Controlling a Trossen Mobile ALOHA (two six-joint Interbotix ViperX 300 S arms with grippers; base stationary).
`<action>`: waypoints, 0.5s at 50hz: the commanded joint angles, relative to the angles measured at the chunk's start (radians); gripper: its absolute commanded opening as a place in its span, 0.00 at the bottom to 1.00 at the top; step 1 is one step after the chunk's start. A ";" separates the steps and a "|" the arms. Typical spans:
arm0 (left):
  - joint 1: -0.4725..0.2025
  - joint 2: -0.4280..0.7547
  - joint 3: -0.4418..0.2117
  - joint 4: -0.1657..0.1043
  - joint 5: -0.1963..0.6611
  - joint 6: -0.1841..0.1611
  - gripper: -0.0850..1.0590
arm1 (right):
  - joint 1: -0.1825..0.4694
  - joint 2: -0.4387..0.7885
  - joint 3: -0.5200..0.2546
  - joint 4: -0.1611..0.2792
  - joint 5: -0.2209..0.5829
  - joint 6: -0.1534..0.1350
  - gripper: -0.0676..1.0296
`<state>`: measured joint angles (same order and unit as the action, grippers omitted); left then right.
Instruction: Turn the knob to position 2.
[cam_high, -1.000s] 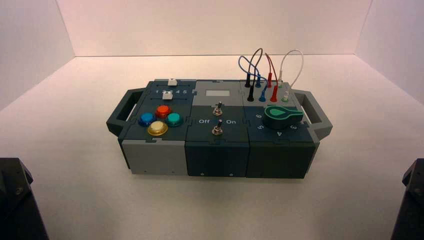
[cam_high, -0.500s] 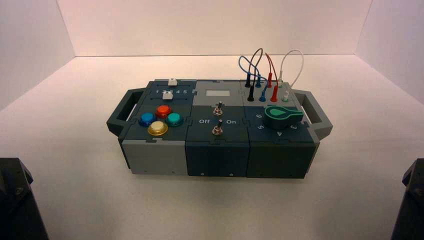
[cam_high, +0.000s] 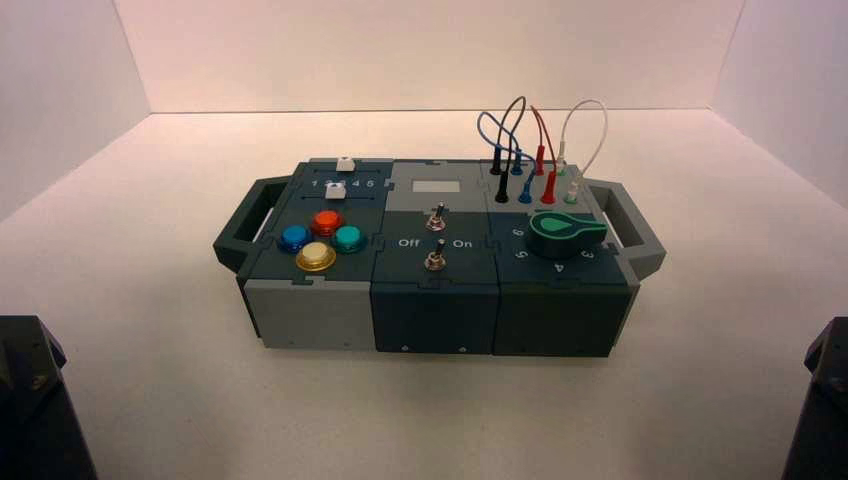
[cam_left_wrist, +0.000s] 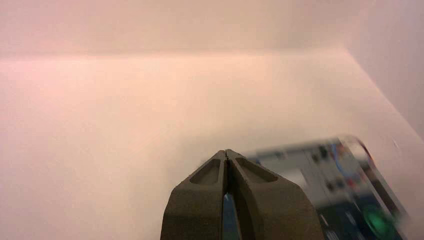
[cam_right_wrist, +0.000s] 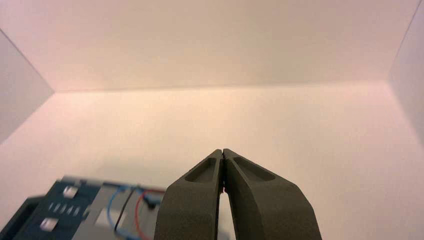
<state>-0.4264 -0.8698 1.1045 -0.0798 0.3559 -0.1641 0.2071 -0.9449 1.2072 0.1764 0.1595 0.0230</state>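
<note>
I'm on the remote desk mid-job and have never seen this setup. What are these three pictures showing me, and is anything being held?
The big picture looks down from above and behind a two-armed robot; its arms are out of view, and the dark shapes at the bottom corners, left and right, are fixed parts that stay still.

The box carries four coloured push buttons, two metal toggle switches, plugged-in wires and the green knob on its right end.

The other two pictures come from cameras on each wrist. The wedge in front is that arm's own gripper: left gripper, right gripper. Both have their jaws closed together on nothing, away from the box. Nothing is held.
</note>
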 joint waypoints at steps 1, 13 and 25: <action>-0.098 0.026 -0.032 -0.021 0.069 -0.023 0.05 | 0.003 0.011 -0.035 0.035 0.077 0.005 0.04; -0.276 0.112 -0.041 -0.074 0.112 -0.040 0.05 | 0.029 0.058 -0.041 0.107 0.209 0.005 0.04; -0.373 0.230 -0.087 -0.080 0.112 -0.040 0.05 | 0.126 0.227 -0.089 0.160 0.267 0.005 0.04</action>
<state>-0.7685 -0.6780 1.0661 -0.1580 0.4725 -0.1979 0.2899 -0.7915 1.1720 0.3145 0.4050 0.0230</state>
